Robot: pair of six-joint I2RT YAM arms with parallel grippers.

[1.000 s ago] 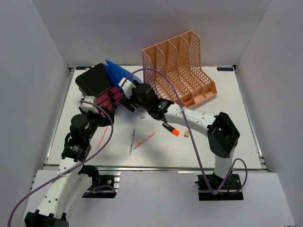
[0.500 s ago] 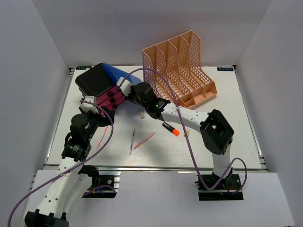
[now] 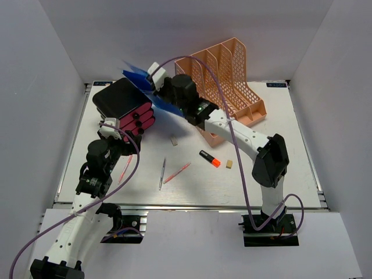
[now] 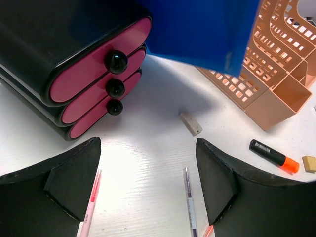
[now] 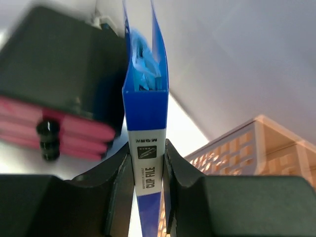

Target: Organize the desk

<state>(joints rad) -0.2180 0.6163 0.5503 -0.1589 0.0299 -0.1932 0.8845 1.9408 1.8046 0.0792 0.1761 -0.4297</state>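
On the white desk (image 3: 279, 168) my right gripper (image 3: 158, 87) is raised at the back left, shut on the spine of a blue clip file (image 3: 138, 78). In the right wrist view the file (image 5: 145, 108) stands on edge between the two fingers, and the gripper (image 5: 146, 153) pinches its white label. My left gripper (image 4: 148, 182) hangs open and empty well above the desk, in front of the black drawer unit (image 4: 74, 64) with three pink drawers. A pink pen (image 4: 91, 202) and a purple pen (image 4: 189, 197) lie beneath its fingers.
A peach mesh file rack (image 3: 226, 81) stands at the back, right of the lifted file. Loose on the desk lie a black highlighter with orange cap (image 3: 210, 158), another pink pen (image 3: 177, 172) and two small erasers (image 3: 173, 140), (image 3: 229, 164). Grey walls enclose three sides.
The right gripper closed on the blue file beside the drawer unit and lifted it up and toward the back. The left arm has stayed put.
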